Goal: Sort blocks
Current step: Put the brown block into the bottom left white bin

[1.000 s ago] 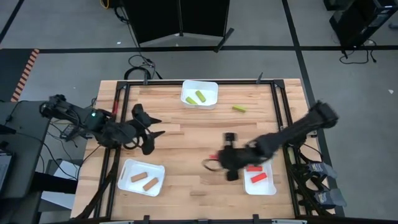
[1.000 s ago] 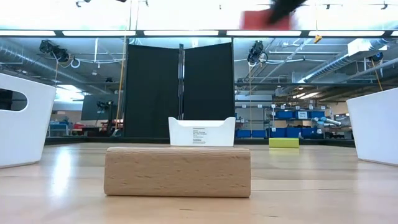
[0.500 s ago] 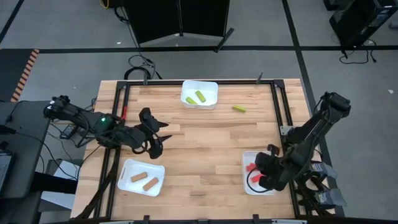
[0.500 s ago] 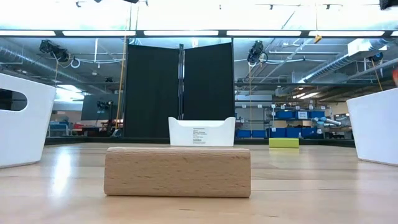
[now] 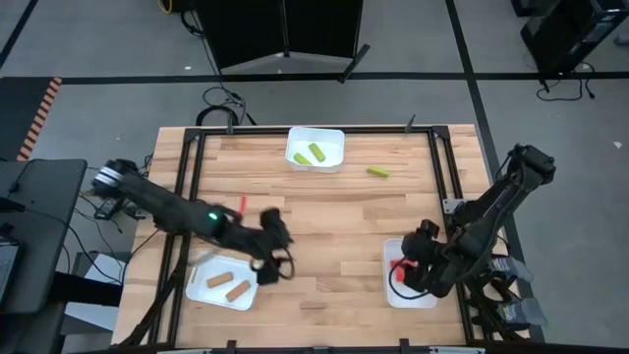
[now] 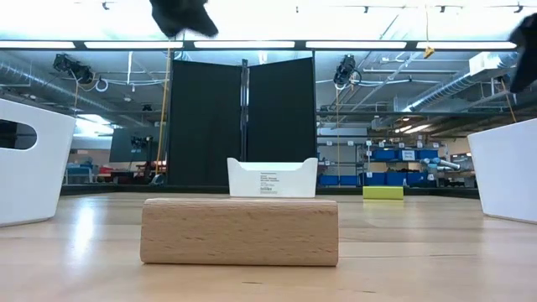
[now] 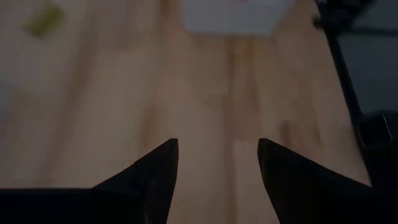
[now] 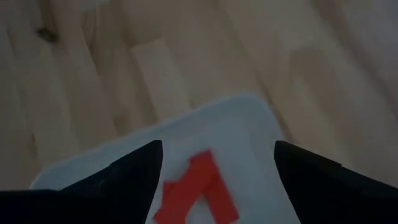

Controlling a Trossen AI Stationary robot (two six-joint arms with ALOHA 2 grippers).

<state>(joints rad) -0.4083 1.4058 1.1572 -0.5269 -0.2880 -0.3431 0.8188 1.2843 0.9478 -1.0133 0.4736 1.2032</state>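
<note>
My left gripper (image 5: 278, 254) (image 7: 217, 146) is open and empty above the bare wood, just right of the near-left white tray (image 5: 200, 292), which holds two tan blocks (image 5: 227, 285). My right gripper (image 5: 405, 269) (image 8: 217, 149) is open and empty above the near-right white tray (image 8: 249, 124), where red blocks (image 8: 196, 186) lie. One tan block (image 6: 239, 231) lies flat on the table near its front edge. One yellow-green block (image 5: 378, 171) lies on the table at the far right. Two more yellow-green blocks (image 5: 310, 153) lie in the far tray (image 5: 332, 138).
Dark metal rails (image 5: 444, 167) run along the table's left and right sides. The middle of the table (image 5: 334, 216) is bare wood. Cables and dark stands show on the floor beyond the far edge.
My right gripper has gone toward the table's right edge, from the middle of the table to above the near-right tray, and has stayed there. My left gripper has gone from the table's left side toward the middle and the near edge.
</note>
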